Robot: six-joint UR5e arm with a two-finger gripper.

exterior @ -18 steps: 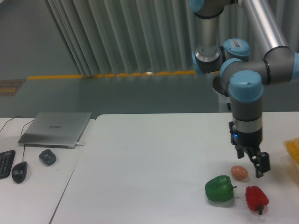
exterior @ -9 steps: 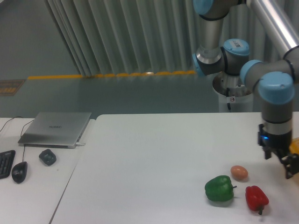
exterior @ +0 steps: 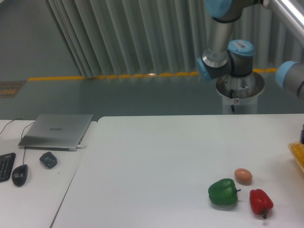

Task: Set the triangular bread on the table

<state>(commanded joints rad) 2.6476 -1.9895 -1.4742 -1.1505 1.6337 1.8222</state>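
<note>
Arm (exterior: 223, 47) swung right since earlier | fingers now out of frame | egg (exterior: 243, 176), peppers unmoved on table (exterior: 156, 166)

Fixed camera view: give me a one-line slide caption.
Arm swung to the right edge, gripper out of frame; egg, green pepper and red pepper on the table.

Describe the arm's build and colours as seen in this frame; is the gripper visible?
The arm is made of silver-grey metal tubes joined by grey joints with light blue caps, one bearing small markings. It rises from a round pale pedestal. The gripper is out of frame at the right edge.
</note>
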